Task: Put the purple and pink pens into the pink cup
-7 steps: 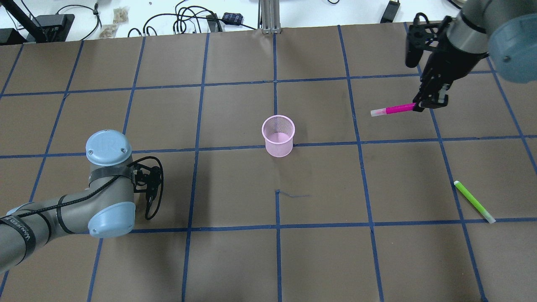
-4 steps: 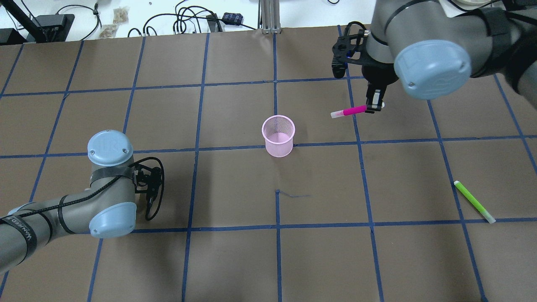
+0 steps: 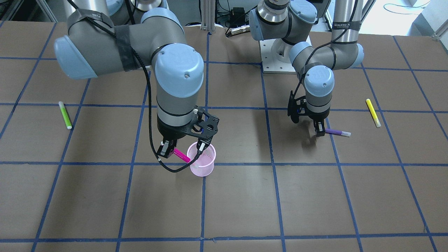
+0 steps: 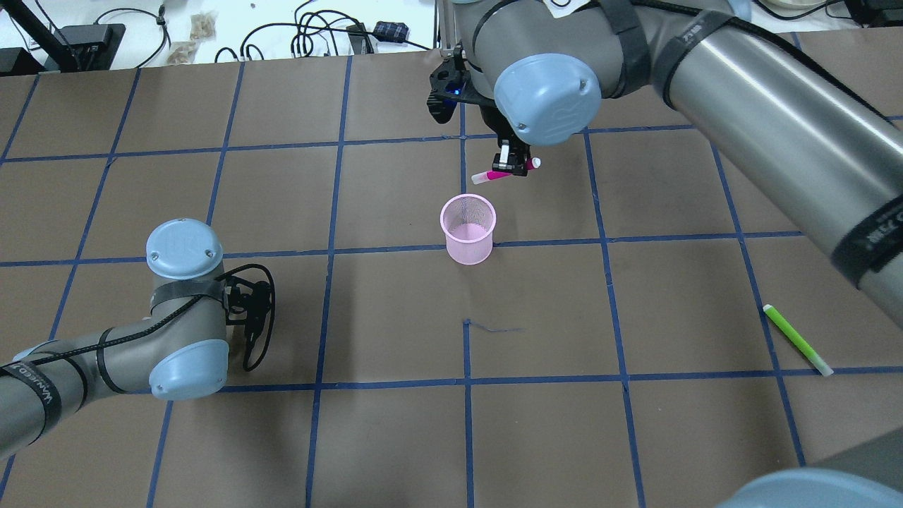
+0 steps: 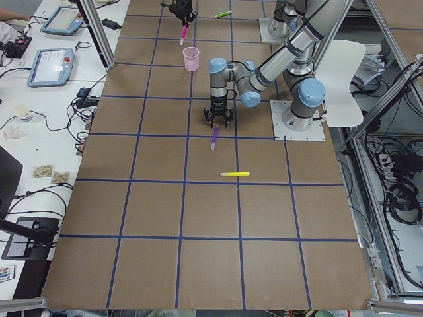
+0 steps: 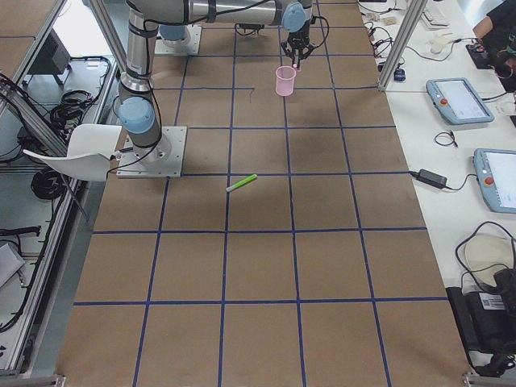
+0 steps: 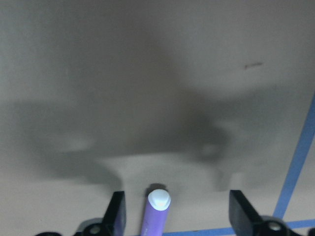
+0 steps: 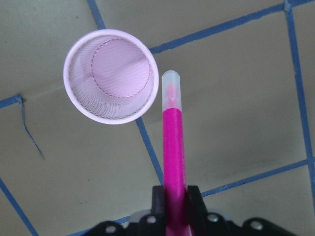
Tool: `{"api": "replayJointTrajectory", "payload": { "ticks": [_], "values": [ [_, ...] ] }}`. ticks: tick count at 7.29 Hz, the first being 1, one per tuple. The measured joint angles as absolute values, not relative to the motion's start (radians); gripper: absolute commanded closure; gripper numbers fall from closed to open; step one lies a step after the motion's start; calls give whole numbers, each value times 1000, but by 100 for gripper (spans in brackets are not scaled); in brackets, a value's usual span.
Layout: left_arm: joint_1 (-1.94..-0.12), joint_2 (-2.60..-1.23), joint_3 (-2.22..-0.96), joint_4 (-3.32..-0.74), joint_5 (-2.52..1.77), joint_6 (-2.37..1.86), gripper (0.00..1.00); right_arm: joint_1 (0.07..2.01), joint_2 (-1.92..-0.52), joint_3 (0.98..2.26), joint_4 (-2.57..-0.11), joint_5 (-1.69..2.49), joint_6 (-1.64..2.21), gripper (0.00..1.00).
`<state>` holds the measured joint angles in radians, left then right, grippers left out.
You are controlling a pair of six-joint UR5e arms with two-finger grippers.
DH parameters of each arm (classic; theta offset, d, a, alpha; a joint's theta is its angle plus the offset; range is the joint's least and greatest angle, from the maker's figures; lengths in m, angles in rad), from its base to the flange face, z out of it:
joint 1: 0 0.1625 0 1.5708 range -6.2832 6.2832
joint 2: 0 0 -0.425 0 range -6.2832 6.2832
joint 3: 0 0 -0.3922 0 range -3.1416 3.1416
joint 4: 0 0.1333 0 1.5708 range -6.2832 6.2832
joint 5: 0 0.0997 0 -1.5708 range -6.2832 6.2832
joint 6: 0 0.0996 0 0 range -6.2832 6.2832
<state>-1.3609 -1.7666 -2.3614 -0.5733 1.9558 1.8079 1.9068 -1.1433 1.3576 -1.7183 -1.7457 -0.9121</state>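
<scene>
Pink mesh cup (image 8: 82, 101) upright, pink pen (image 8: 173, 162) aloft near its rim; purple pen (image 3: 334, 132) lying flat

pink cup (image 4: 469, 248) of fine mesh, pink pen (image 8: 173, 147) glossy plastic, table (image 4: 395, 437) matt paper.

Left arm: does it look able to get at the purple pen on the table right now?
Probably yes. The left hand is open and low over the brown table, its fingers straddling one end of the white-tipped purple pen, which lies flat. Nothing else crowds it.
</scene>
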Motion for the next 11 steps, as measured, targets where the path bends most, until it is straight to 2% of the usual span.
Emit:
{"api": "replayJointTrajectory", "payload": {
  "ticks": [2, 3, 4, 5, 9, 11],
  "values": [
    [-1360, -1767, -2361, -572, 1957, 1810, 30, 1936, -1130, 1338, -1646, -1749, -900, 93],
    [-1359, -1766, -2361, -572, 1958, 1811, 30, 1943, -1130, 1338, -1628, -1748, -899, 79],
    [-1359, -1766, -2360, -572, 1959, 1812, 30, 1947, -1126, 1338, -1621, -1749, -903, 13],
    [-1358, -1766, -2360, -572, 1960, 1813, 33, 1949, -1121, 1339, -1625, -1750, -910, 0],
    [-1357, -1767, -2361, -566, 1963, 1815, 33, 1944, -1120, 1335, -1619, -1752, -914, 0],
    [-1344, -1767, -2359, -565, 1965, 1815, 33, 1906, -1163, 1323, -1615, -1744, -890, 0]
  ]
}}
